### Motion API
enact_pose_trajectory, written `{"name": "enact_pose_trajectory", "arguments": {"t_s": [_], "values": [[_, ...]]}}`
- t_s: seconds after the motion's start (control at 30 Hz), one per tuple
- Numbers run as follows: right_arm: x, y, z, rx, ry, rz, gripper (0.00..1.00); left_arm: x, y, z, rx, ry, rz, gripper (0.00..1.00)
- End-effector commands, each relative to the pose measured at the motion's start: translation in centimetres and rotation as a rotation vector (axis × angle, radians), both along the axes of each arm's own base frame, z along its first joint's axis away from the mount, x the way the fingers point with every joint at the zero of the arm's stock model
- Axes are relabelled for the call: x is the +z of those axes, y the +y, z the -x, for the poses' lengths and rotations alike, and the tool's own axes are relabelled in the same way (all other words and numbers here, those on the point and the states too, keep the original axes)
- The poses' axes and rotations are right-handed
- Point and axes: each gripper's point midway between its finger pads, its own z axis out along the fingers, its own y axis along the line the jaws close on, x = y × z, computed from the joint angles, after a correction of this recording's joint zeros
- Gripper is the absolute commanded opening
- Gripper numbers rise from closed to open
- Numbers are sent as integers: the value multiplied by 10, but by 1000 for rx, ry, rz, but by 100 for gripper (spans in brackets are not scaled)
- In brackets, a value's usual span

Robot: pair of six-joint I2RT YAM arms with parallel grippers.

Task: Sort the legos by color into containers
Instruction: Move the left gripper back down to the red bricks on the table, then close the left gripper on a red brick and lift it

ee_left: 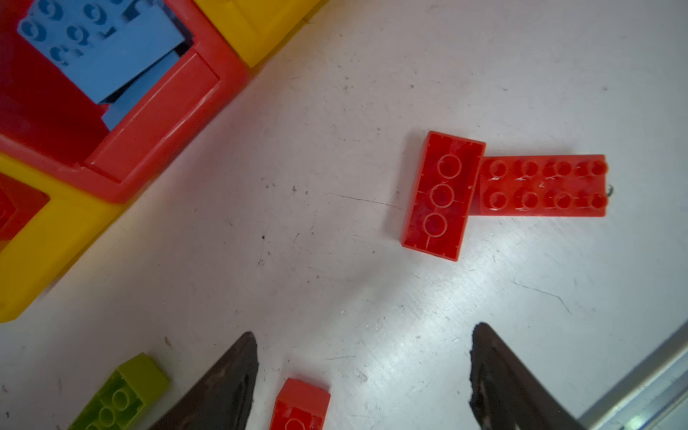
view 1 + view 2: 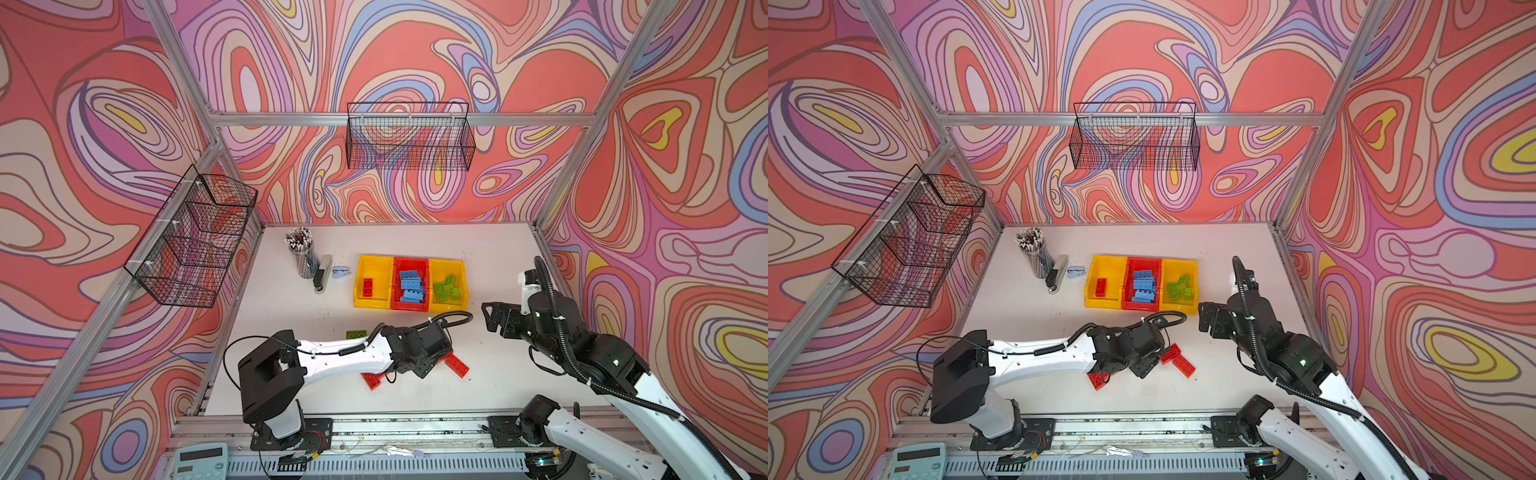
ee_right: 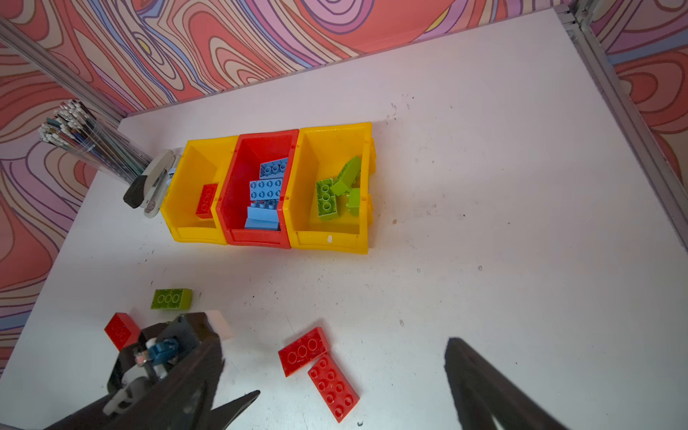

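While looking down from above, found the bins (image 2: 1108, 257) joined in a row at mid-table, just beside a stapler (image 2: 323, 274) and a cup of pens (image 2: 303, 253). Counted a single red brick (image 2: 368, 286) lying flat in the left yellow bin (image 2: 372, 303). Saw blue bricks (image 2: 411, 286) heaped in the red bin (image 2: 410, 260), in the middle, and green bricks (image 2: 446, 289) jumbled in the right yellow bin (image 2: 446, 306).

Noted four more bricks loose on the table (image 2: 490, 395), in front of the bins. Located the loose green brick (image 3: 171, 298) nearest the left yellow bin yet well apart from it, hollow side up. Found two red ones touching near the middle of the table: the hollow red brick (image 1: 443, 195), underside up, and the studded red brick (image 1: 541, 185), studs up, with one short end butted against the other's long side. Spotted the last red brick (image 2: 372, 380), underside up, partly hidden under the left arm (image 2: 345, 361) in both top views.

Found the left gripper (image 1: 365, 331) low over the table, near the touching pair, jaws spread wide and gripping nothing. Saw, through the left wrist camera, the last red brick lying between the fingers (image 1: 223, 383), back toward the wrist, touching neither. Found the right gripper (image 2: 488, 319) raised above the table, just off the front corner of the right yellow bin, jaws fully apart and empty.
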Motion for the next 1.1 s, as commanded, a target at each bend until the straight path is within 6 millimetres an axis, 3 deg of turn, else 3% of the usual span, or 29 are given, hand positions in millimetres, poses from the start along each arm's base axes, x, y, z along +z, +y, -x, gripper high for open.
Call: {"name": "enact_pose_trajectory", "arguments": {"t_s": [0.0, 0.27, 0.7, 0.8, 1.07], "values": [[-5, -8, 11, -33, 25, -33, 98, -17, -12, 0, -51, -1, -11, 77], [-3, -13, 14, -46, 24, -31, 98, -35, -29, -8, -84, -25, -23, 77], [-16, -15, 12, -54, 47, 0, 98, -54, -46, -28, -69, -14, -41, 74], [-18, -15, 12, -55, 48, 6, 98, -57, -50, -34, -67, 25, 1, 67], [-18, -20, 13, -68, 45, 27, 98, -68, -47, -44, -41, 121, 33, 28]]}}
